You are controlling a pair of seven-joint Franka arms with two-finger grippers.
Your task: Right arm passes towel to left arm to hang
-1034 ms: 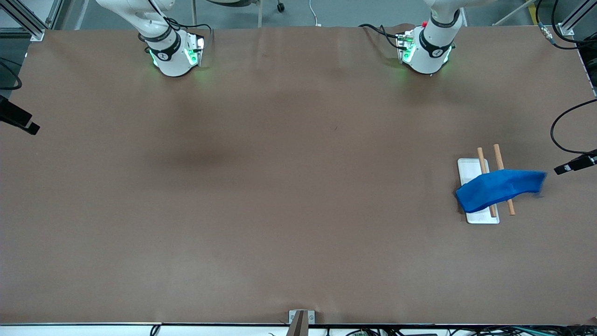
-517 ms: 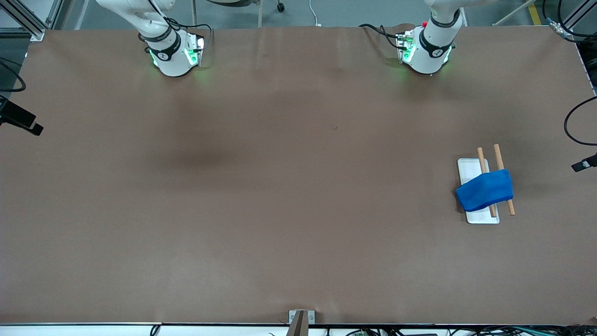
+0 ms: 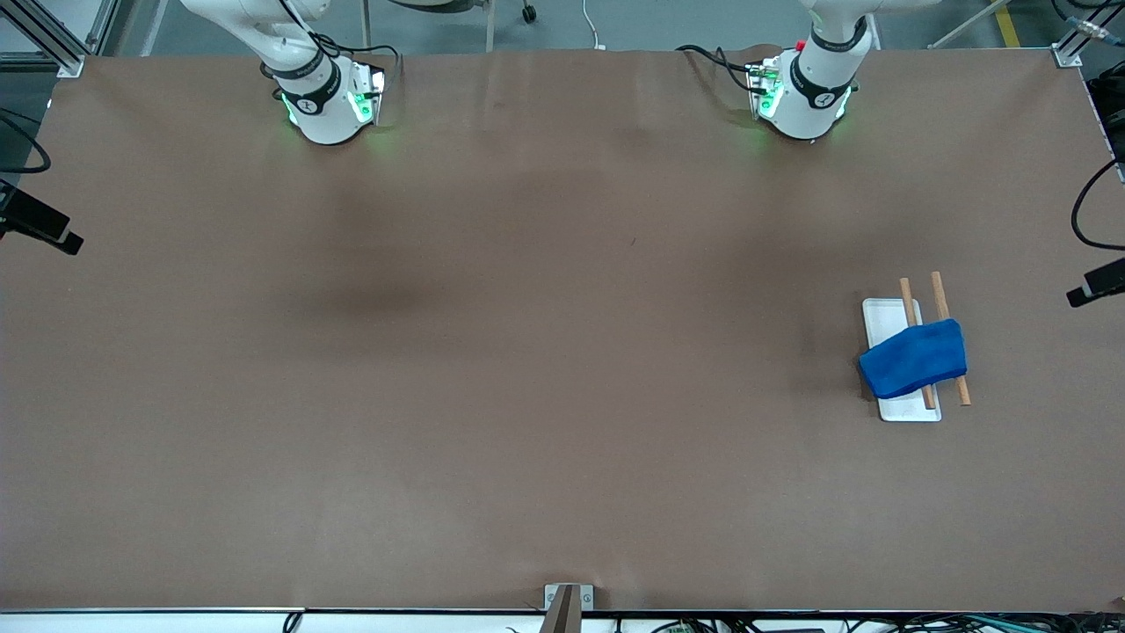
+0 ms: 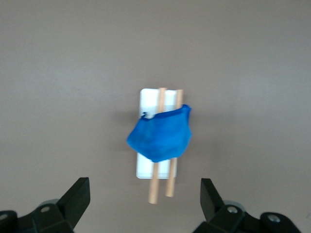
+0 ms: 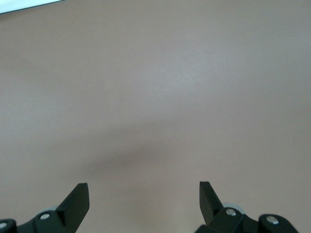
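Already draped: towel [image 3: 914, 359] over rack rods [image 3: 942, 299], near left arm's table end.
Both empty, spread wide: left gripper [image 4: 145, 204] above towel, clear; right gripper [image 5: 144, 204] waiting over bare table [image 5: 155, 97].

Robotics lab: two arm bases [image 3: 321, 101] bolted to a brown table [image 3: 492, 369].

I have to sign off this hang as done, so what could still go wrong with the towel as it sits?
The towel lies bunched over the two rods, with more cloth toward the white base than past the outer rod, so it might slide off that way. The left gripper is open above the rack; coming back down could snag the cloth. The right gripper is open over bare table.
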